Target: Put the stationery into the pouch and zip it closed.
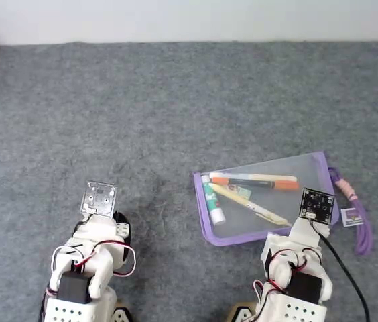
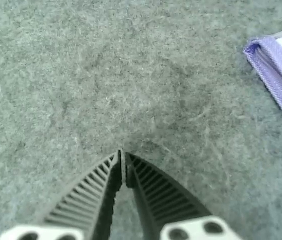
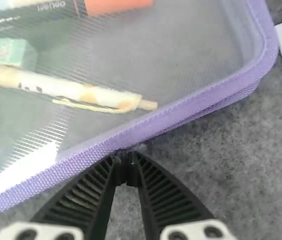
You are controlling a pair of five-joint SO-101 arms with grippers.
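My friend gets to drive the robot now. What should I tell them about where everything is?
The left hand is shut, holding nothing, over the grey carpet.
The right hand is shut, tips at the purple zip edge of the see-through plastic pouch.
Done: the orange-capped marker, cream pen and green-and-white stick are inside.
Left: I cannot tell if the zip is fully closed, so check it.
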